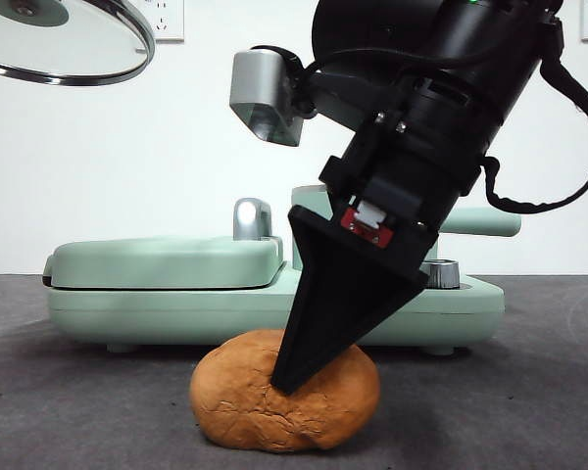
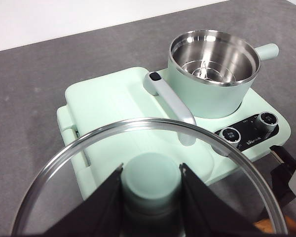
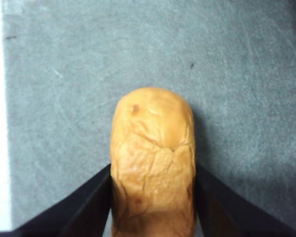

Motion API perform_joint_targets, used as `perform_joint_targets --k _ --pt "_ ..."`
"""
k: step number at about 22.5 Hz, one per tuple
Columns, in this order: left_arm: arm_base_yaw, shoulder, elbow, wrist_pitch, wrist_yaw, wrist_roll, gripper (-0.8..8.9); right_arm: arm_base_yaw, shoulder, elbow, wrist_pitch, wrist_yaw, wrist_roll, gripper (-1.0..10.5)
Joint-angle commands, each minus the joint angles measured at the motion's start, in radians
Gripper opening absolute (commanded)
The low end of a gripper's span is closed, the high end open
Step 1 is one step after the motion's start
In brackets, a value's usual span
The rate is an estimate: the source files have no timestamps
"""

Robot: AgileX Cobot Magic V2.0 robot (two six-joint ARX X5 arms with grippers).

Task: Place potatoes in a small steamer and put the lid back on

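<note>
In the front view, the right gripper (image 1: 292,377) comes down at a slant from above onto the potato (image 1: 284,397), which lies on the grey table (image 1: 529,392) just in front of the green grill unit (image 1: 176,284). One black jaw overlaps the potato's upper middle; the other is hidden behind it. The glass lid (image 1: 64,39) hangs high above and to the side of the potato, well clear of the table. The lift should go straight up first, so the potato clears the grill unit's front edge before any sideways travel.

In the left wrist view, the left gripper (image 2: 150,185) has its jaws closed on the lid's mint-green knob (image 2: 150,180), holding the lid (image 2: 64,163) up beyond the potato, over the near edge of the grill unit (image 2: 108,103). The small steamer (image 2: 214,79) stands open on that unit, its steel bowl empty, its handle (image 2: 266,50) pointing away. The lid is best held well aside from the steamer's mouth so the loaded arm has a free path in.

In the right wrist view, the jaws stand on either side of the potato (image 3: 153,158), touching its flanks near the middle; about half its length sticks out beyond them. They appear to pinch it, though the potato looks to be resting on the table (image 3: 246,74). Even with a grip this near the middle, the free end may droop, so a firm squeeze and a slow lift seem wise, and the potato should go in end-first.
</note>
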Motion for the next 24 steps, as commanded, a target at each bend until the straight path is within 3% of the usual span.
perform_joint_targets --k 1,6,9,12,15,24 --pt "-0.003 0.0 0.015 0.033 -0.003 0.007 0.14 0.01 0.006 0.018 -0.017 0.0 0.042 2.0" --pt "-0.003 0.0 0.015 0.033 -0.003 0.007 0.14 -0.016 -0.171 0.022 -0.068 0.008 0.149 2.0" --pt "-0.003 0.0 0.015 0.034 -0.003 0.006 0.14 -0.037 -0.308 0.079 -0.175 0.109 0.298 2.0" --pt "-0.003 0.0 0.015 0.034 -0.003 0.006 0.14 -0.079 -0.354 0.226 -0.357 0.193 0.38 2.0" --pt "-0.003 0.0 0.015 0.034 -0.003 0.006 0.14 -0.139 -0.341 0.383 -0.436 0.234 0.383 2.0" --pt "-0.003 0.001 0.015 0.037 -0.003 0.006 0.14 -0.309 -0.183 0.661 -0.442 0.229 0.373 2.0"
